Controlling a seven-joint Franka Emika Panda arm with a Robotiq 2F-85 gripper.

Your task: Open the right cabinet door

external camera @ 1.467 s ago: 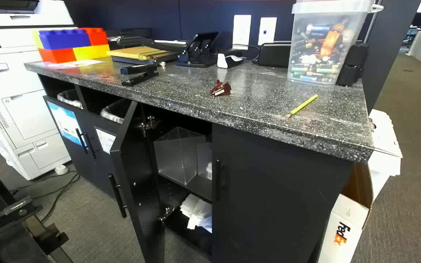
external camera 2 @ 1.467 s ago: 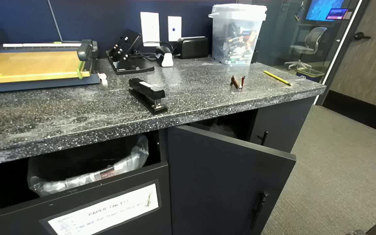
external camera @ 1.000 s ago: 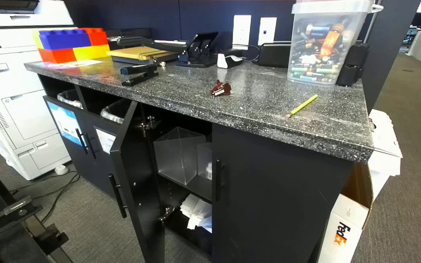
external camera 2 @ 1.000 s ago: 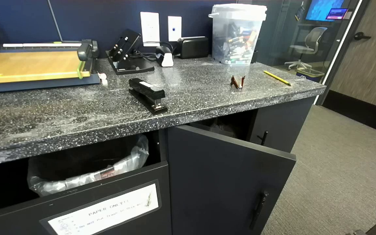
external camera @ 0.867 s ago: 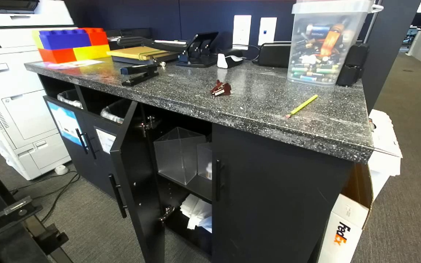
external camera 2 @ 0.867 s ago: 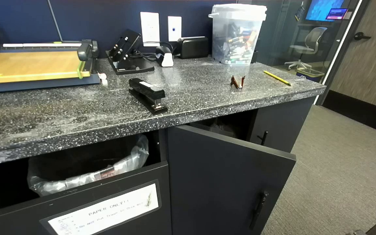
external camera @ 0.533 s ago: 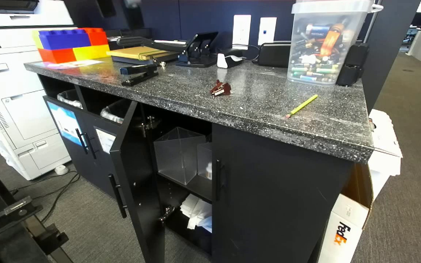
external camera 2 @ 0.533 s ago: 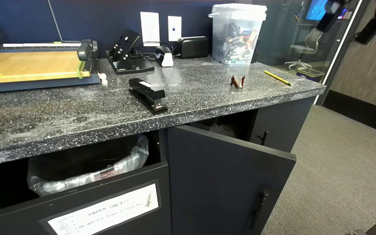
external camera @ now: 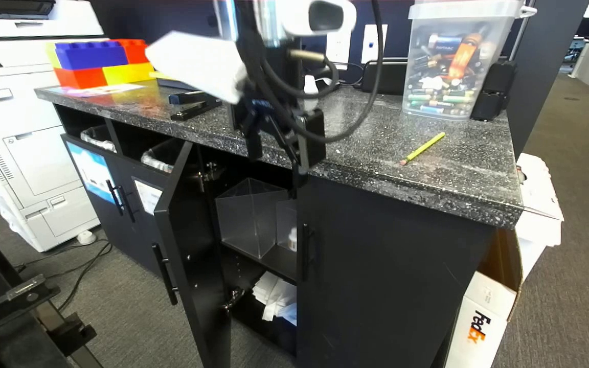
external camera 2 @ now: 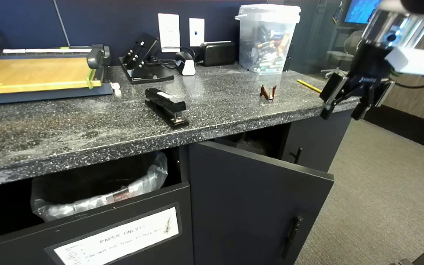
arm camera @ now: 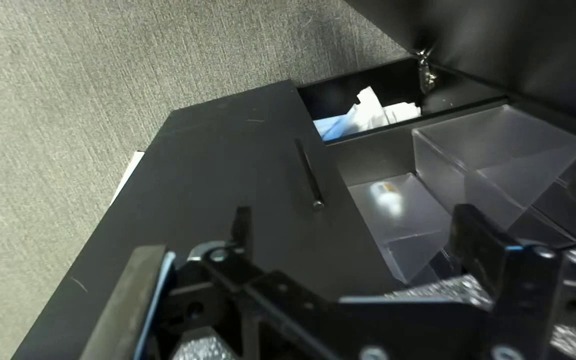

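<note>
My arm (external camera 2: 392, 29) is hanging in from the top of both exterior views, and my pincer (external camera 2: 343, 110) is pointing downward, out in front of the front edge of the bench (external camera 2: 215, 99). Its two fingers (arm camera: 473, 225) are standing wide apart.

On the bench, one yellow pencil (external camera: 423, 147) is lying toward the right edge, and one clear bucket (external camera 2: 267, 40) is standing near the right back corner. One black stapler (external camera 2: 166, 105) is resting close to the front edge; one reddish-brown staple remover (external camera 2: 269, 97) is sitting between stapler and pencil. Toward the back edge, one paper trimmer (external camera 2: 39, 73) and one hole punch (external camera 2: 140, 51) are sitting, and one stack of toy bricks (external camera: 105, 61) is rising at the left edge.

Below the front edge, beside the right front corner, the right cabinet door (external camera: 391, 276) is standing closed; to its left, one neighbouring door (external camera 2: 256, 198) is hanging open beside two clear bins (external camera: 246, 220). In the wrist view the right cabinet door is lying below and beyond my pincer, its one slim black handle (arm camera: 309, 172) showing between the fingers, apart from them.
</note>
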